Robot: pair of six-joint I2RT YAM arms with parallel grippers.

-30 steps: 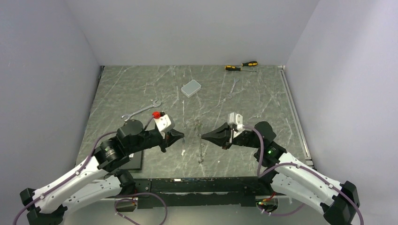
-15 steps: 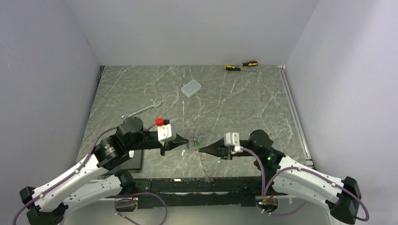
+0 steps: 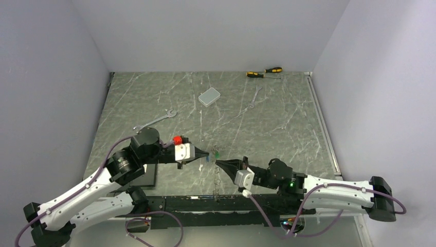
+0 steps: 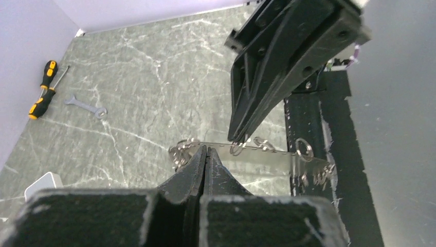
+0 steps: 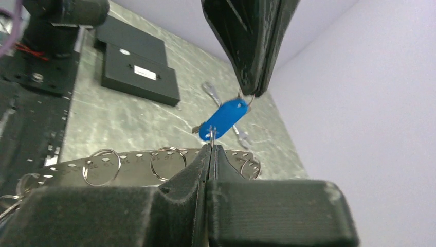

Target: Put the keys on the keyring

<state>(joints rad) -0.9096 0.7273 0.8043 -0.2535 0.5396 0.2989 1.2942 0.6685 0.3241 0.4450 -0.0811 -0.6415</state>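
Top external: my arms meet tip to tip above the near middle of the table (image 3: 154, 98). My left gripper (image 3: 206, 154) is clenched, and so is my right gripper (image 3: 218, 163), just beside it. A blue key (image 3: 207, 159) and a green key (image 3: 217, 153) sit at the two tips. The keyring (image 3: 216, 181) hangs from my right tip as a thin silvery line towards the near edge. Farther back lie a wrench (image 3: 154, 121), a grey box (image 3: 209, 96), a smaller wrench (image 3: 254, 98) and two screwdrivers (image 3: 264, 72).

Left wrist: my left fingers are pressed flat together, with a cluster of small wire rings at their tip. The keyring (image 4: 262, 157) runs sideways from there, a flat silvery band punched with holes and carrying several small rings. My right gripper (image 4: 237, 141) comes down from above, closed, with its tip on the band's upper edge. I cannot see the keys from here.

Right wrist: my right fingers are shut on the keyring (image 5: 133, 164), which curves off to the left. The blue key (image 5: 224, 118) hangs tilted just above them, its lower end a little beyond my fingertips. Its head hangs on a thin wire loop that my left gripper (image 5: 252, 91) pinches shut. A black plate (image 5: 139, 72) lies on the table behind.
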